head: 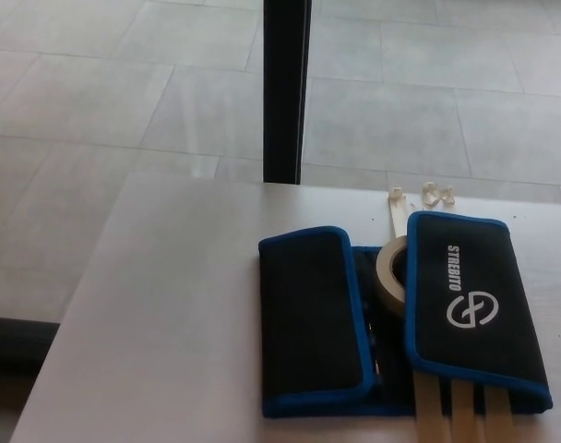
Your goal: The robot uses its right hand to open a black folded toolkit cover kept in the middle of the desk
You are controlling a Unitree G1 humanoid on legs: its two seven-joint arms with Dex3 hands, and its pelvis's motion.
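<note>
Black toolkit cover [400,318] — blue-edged, both flaps folded inward.

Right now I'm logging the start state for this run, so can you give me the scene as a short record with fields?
surface: white desk
main object: black toolkit cover with blue trim, both flaps folded inward
left flap: plain black
right flap: white logo and lettering
between flaps: roll of beige tape lying flat
under the cover: pale strips sticking out at the near edge
behind the cover: small white clips
background: black post, tiled floor
robot hands: neither in view
task status: cover not yet opened
</note>
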